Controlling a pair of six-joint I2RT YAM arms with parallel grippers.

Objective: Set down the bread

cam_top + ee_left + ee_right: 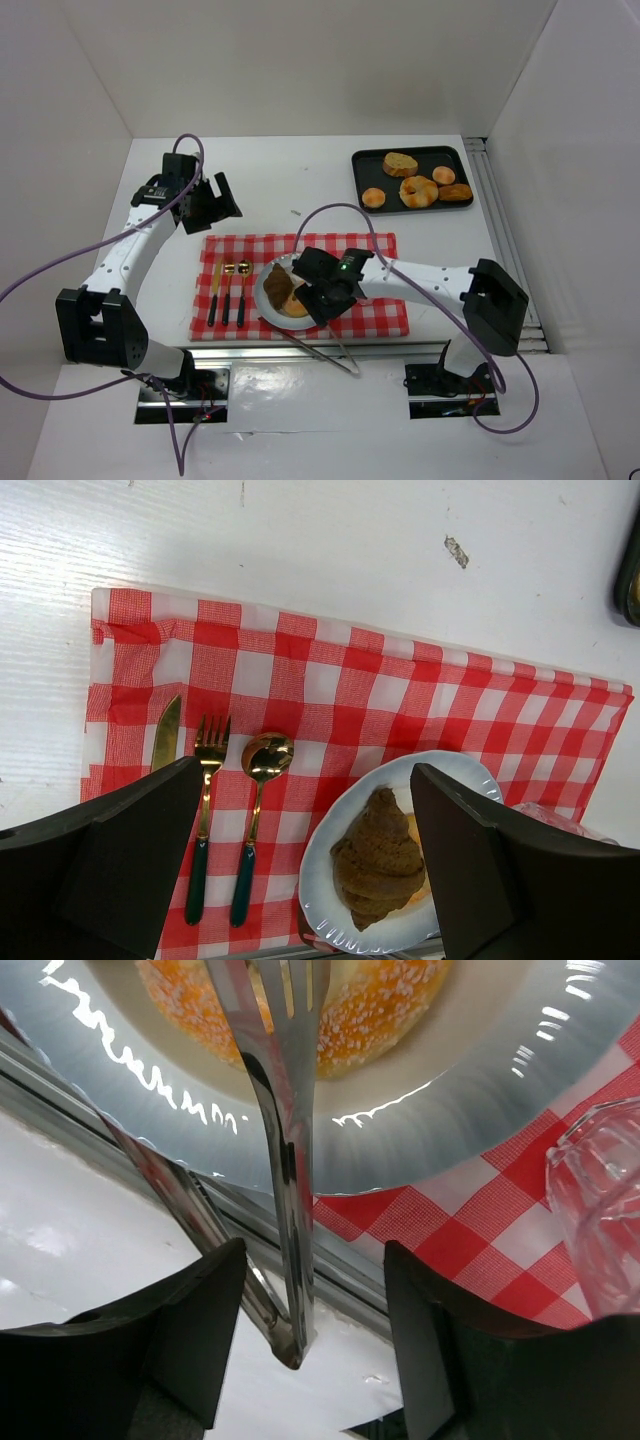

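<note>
A dark croissant (277,285) and a sugared orange bun (296,307) lie on a white plate (262,300) on the red checked cloth (375,315). My right gripper (322,298) hovers low over the plate's near right side. In the right wrist view its jaws (315,1260) are open, with metal tongs (285,1210) between the fingers but not clamped, their tips over the bun (390,1010). My left gripper (215,200) is open and empty above the cloth's far left corner. Its view shows the croissant (380,860) between its fingers (130,860).
A black tray (362,175) at the back right holds several more breads. A knife (214,290), fork (228,295) and spoon (243,290) lie left of the plate. A clear glass (600,1210) stands to the right of the plate. The tongs' handle (335,355) reaches over the table's near rail.
</note>
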